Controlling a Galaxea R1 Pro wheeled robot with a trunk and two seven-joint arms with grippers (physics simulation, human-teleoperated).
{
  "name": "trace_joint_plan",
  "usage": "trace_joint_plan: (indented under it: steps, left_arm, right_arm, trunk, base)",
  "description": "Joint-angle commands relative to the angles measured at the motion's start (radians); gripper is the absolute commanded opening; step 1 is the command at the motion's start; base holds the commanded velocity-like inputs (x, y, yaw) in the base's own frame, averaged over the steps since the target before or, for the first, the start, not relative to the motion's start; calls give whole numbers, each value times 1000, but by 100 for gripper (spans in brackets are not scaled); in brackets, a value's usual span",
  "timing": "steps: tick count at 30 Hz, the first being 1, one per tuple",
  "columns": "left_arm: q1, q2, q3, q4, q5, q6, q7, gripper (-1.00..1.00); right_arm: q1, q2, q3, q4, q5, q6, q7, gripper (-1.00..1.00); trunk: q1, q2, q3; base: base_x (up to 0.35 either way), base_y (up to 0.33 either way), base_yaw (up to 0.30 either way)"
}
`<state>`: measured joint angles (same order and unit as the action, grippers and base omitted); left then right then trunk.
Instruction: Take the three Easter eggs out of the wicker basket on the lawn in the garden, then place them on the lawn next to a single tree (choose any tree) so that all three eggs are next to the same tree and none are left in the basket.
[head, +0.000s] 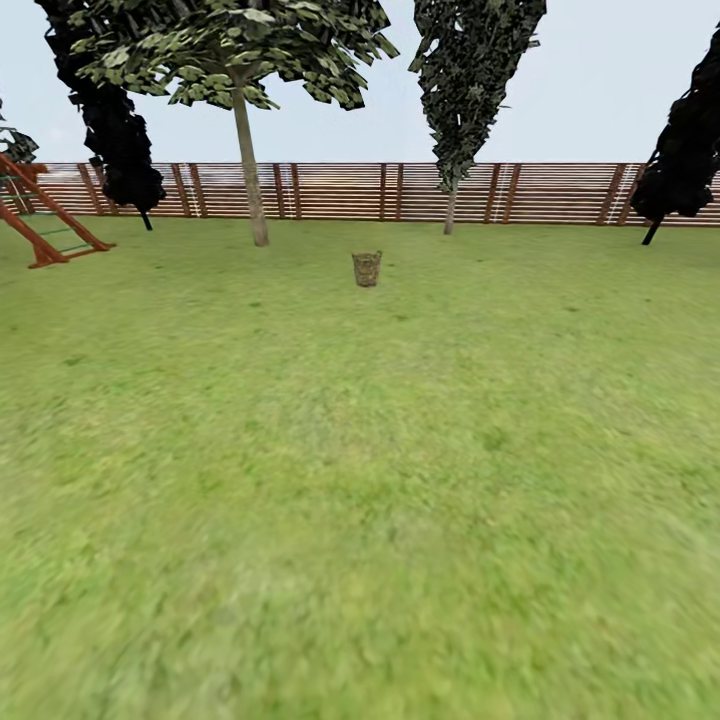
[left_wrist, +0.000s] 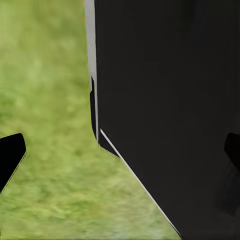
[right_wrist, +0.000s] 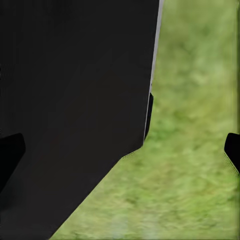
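The basket stands upright on the lawn, far ahead of the robot and near the middle of the head view; no eggs can be made out at this range. Judged from the task, the eggs are small, light, rigid and smooth, so they are likely to slip or roll; each should be taken across its middle with light pressure, entering the basket from above through the open rim, not through the lattice sides. The basket itself is probably light and may tip if the rim is bumped. The tree with the pale trunk stands just left of and behind the basket, making it the nearest candidate for placement. A slim tree stands further right, by the fence; dark conifers flank both ends, and a playset sits at far left. Open grass lies between robot and basket, with nothing in the way. In each wrist view, the left gripper and right gripper show dark fingertips set wide apart, holding nothing, beside the robot's dark body above grass.
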<state>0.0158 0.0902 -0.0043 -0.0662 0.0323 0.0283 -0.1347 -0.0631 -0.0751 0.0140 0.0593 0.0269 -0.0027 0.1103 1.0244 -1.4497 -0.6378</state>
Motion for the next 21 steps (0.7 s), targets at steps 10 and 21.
trace_joint_plan:
  steps: [10,21]
  left_arm:
    - [1,-1,-2,-3,2,3,-3,100]
    - [1,-5,-6,-2,-1,4,-3,100]
  right_arm:
    - [-1,1,1,2,4,0,2,100]
    - [-1,1,2,4,5,1,3,100]
  trunk:
    - [1,0,-1]
    - [1,0,-1]
  base:
    - [340,0,0]
    - [340,0,0]
